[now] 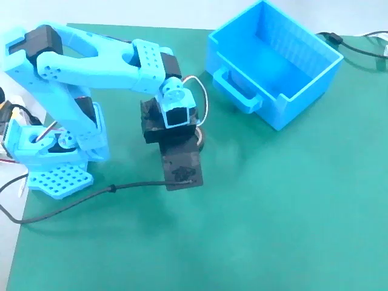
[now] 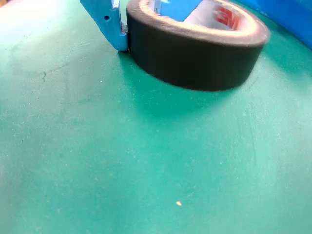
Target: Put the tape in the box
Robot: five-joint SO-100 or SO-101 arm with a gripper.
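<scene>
The tape, a black roll with a pale core, fills the top of the wrist view, on or just above the green mat. One blue finger presses its outer wall and the other finger sits inside the ring, so my gripper is shut on the roll's wall. In the fixed view only a sliver of the tape shows under my gripper. The blue box stands open and empty at the upper right, handle toward the arm, well apart from the tape.
The arm's base stands at the left edge of the green mat. A black cable runs from the wrist camera block across the mat to the left. Another cable lies behind the box.
</scene>
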